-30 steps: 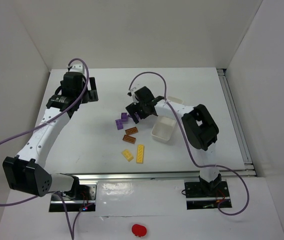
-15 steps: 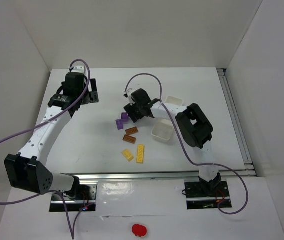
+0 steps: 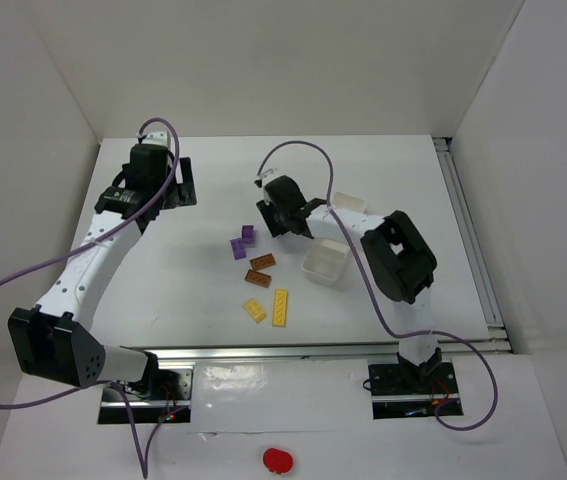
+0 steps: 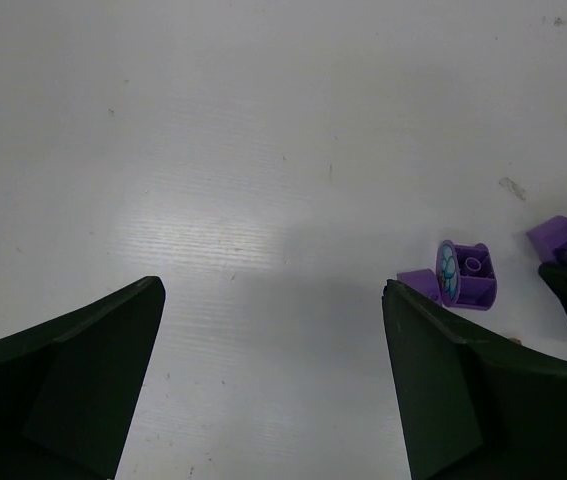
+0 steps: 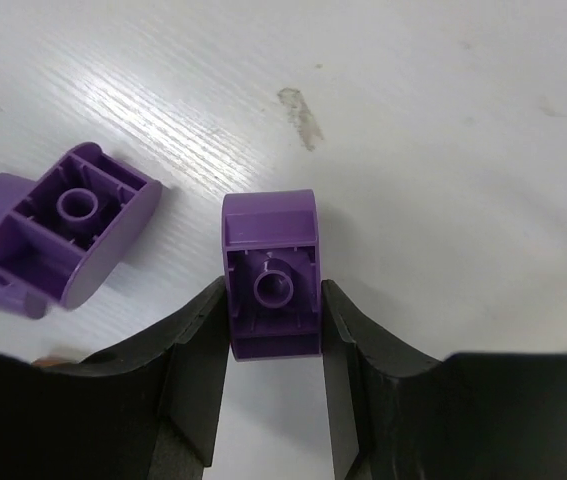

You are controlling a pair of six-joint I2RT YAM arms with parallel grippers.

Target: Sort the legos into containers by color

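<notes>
R hand (image 5: 272,292) is clenched on one purple brick (image 5: 269,262). Both fingers press its long sides and the hollow underside faces the wrist cam. I cannot tell if the brick is off the worktop (image 5: 443,120) or just touching it. In the top view R hand (image 3: 278,212) is just beyond the two other purple bricks (image 3: 243,243), approx. the middle of the worktop. The nearest of them lies on its side, close to the held one but not touching.

L hand (image 4: 273,290) is released, fingers wide apart, nothing between them. It hangs over bare worktop at the far left.

The brown-orange bricks (image 3: 259,271) lie nearer to me than the purple ones, and the yellow bricks (image 3: 268,308) nearer again. The white tray (image 3: 315,272) is to the right of the bricks, partly under the R arm, and I see no brick in the part that shows.

Vs. 1 s ago: R hand was wide open by the purple group, and now it is closed on one brick and sits a little farther from me. The other bricks, the tray and the L arm are approx. where they were.
</notes>
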